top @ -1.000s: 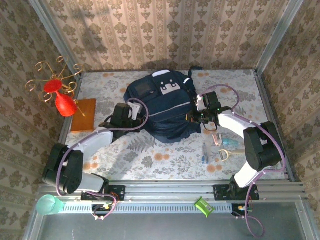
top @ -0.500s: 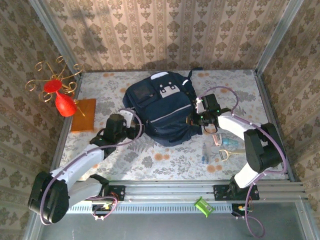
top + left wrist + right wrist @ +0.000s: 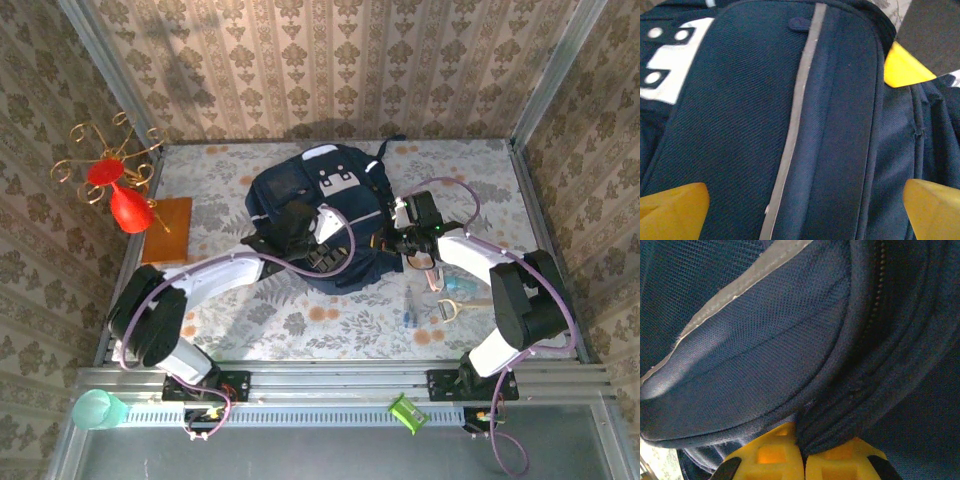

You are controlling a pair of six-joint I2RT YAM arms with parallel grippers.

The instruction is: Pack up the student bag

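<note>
1. We are seeing the left arm folding sharply at its elbow, its forearm lying low across the flowered table cover [image 3: 300,320]. The left gripper [image 3: 318,240] is hanging over the front of the student bag [image 3: 320,200].
2. In the left wrist view, its yellow fingers [image 3: 672,210] are standing wide apart and gripping nothing. We cannot tell whether their tips are touching the cloth.
3. Between those fingers the student bag [image 3: 740,125] is lying as a rounded, padded panel of dark navy twill. A thin pale grey stripe is running straight ahead of the fingertips, and a white patch with round holes is sitting ahead and to their left.
4. The right arm is arching up from its base, bending at the elbow and angling down to the bag's right side, where the right gripper [image 3: 393,240] is meeting the fabric.
5. In the right wrist view, the right gripper [image 3: 802,460] is pinching tight. Its ribbed yellow plastic fingers are pressing together on a fold of the student bag [image 3: 765,330] beside a zip, and fine woven navy mesh with a pale edging strip is bulging above them.
</note>
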